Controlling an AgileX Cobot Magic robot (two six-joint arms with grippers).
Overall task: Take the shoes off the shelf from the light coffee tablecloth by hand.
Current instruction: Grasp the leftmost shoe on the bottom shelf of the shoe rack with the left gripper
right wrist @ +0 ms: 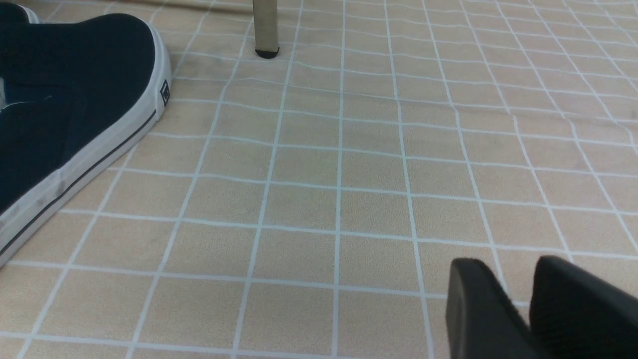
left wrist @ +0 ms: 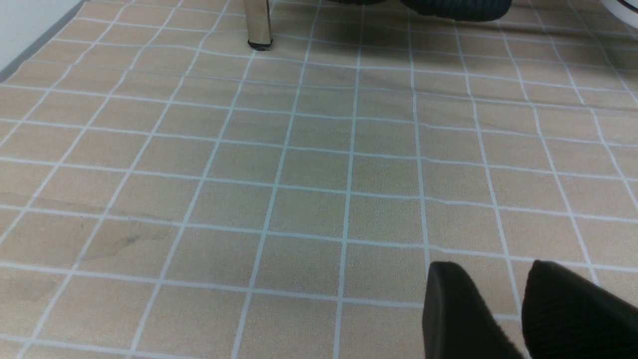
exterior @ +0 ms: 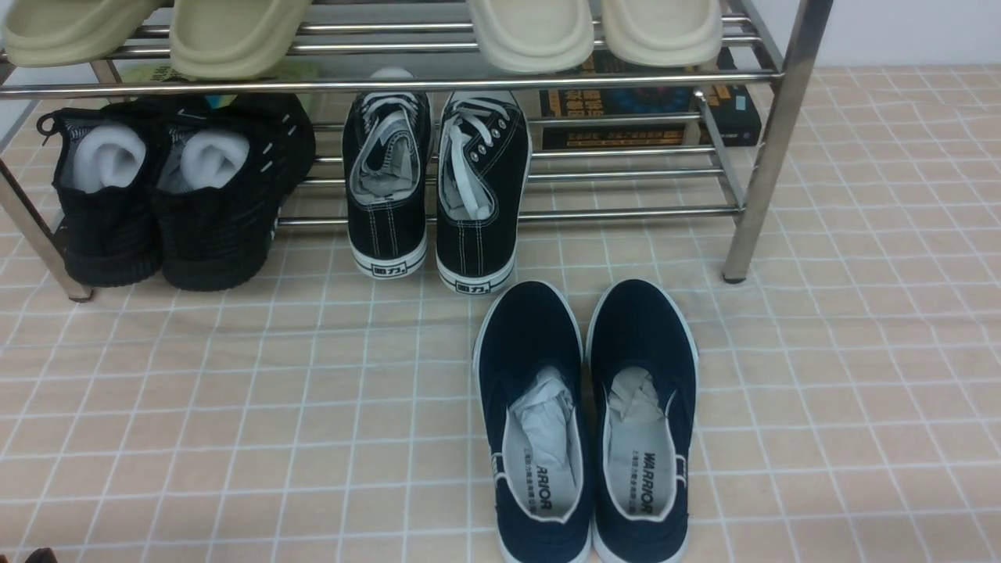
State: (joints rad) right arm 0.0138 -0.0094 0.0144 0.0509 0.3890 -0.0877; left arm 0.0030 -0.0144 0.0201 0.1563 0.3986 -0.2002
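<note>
The shoes (exterior: 172, 195), a pair of black knit sneakers with white stuffing, stand heels out at the left end of the lower tier of the shelf (exterior: 770, 141), a chrome bar rack. The shelf stands on the light coffee tablecloth (exterior: 235, 407) with its white grid. Only the tip of my left gripper shows in the front view, at the bottom left corner. In the left wrist view my left gripper (left wrist: 491, 269) is open low over bare cloth, with a ribbed black sole of the shoes (left wrist: 458, 7) far ahead. My right gripper (right wrist: 506, 264) is open with a narrower gap and nothing in it, over bare cloth.
Black canvas lace-ups (exterior: 434, 188) stand mid-shelf, heels over the front bar. Navy slip-ons (exterior: 586, 422) lie on the cloth in front; one (right wrist: 65, 99) is beside my right gripper. Beige slides (exterior: 235, 31) fill the top tier, and books (exterior: 649, 109) lie at the back right.
</note>
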